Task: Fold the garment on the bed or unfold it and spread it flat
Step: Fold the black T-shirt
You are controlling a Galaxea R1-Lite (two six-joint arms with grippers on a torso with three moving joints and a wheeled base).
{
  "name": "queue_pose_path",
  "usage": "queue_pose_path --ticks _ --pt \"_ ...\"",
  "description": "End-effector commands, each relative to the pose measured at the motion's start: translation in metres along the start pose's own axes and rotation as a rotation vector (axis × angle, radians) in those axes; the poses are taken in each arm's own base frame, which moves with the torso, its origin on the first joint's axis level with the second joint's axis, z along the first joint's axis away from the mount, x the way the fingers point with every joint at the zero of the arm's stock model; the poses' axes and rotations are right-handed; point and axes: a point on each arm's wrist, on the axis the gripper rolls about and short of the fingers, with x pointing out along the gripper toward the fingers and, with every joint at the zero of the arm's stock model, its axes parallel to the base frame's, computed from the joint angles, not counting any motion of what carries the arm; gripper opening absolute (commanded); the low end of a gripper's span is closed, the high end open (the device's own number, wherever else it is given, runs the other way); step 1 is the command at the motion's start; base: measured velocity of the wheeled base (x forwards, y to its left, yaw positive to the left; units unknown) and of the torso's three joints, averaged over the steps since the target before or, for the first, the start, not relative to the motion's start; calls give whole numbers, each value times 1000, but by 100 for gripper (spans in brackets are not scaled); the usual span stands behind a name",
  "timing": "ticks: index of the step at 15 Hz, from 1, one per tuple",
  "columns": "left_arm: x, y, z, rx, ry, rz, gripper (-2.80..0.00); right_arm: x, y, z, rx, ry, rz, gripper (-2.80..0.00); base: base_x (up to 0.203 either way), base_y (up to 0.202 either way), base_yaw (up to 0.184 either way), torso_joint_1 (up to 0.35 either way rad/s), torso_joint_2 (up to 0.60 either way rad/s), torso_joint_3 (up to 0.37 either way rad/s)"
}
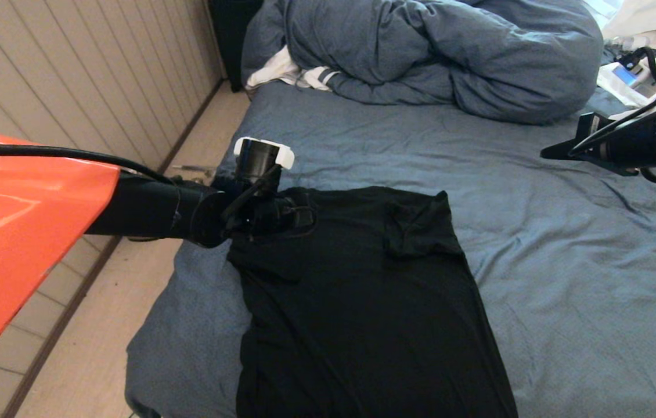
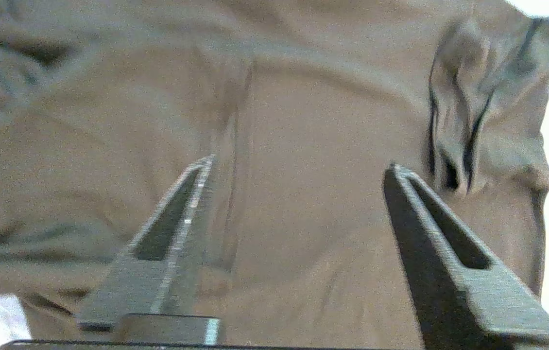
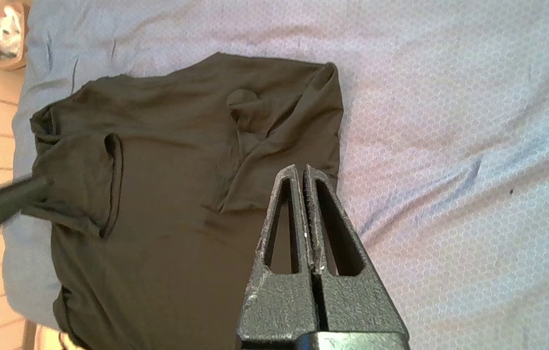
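On the bed (image 1: 566,278), toward its left edge, the garment (image 1: 363,302) lies plain side up with both sleeves folded in over the chest; its hem runs out of the head view at the bottom. The left gripper (image 2: 299,165) hangs just over the left shoulder of the shirt, fingers spread wide with nothing between them, though from the head its tips are lost against the black cloth. The right gripper (image 3: 302,170) hovers above the sheet to the right, fingers pressed together and empty. A bunched duvet (image 1: 438,52) fills the far end, hiding most of a white cloth (image 1: 273,71).
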Motion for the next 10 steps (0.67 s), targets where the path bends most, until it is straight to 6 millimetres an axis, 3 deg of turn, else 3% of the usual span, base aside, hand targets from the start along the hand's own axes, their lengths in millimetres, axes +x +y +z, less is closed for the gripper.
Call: queue_pose_path --ticks 1,2,3,7,10 --pt "0 6 8 -13 -3 19 0 -1 0 0 3 1 4 -280 0 0 0 0 0 0" --pt "-4 8 10 -15 6 27 0 -1 0 -1 4 4 3 -280 0 0 0 0 0 0" --pt "-8 9 11 -17 17 34 -280 -1 0 -2 5 8 3 -280 0 0 0 0 0 0" --pt "-54 11 18 -24 58 35 -280 -1 -8 -13 26 46 -20 -280 0 0 0 0 0 0" --pt "-88 23 2 -21 107 59 -280 3 -20 -35 70 123 -54 -280 0 0 0 0 0 0"
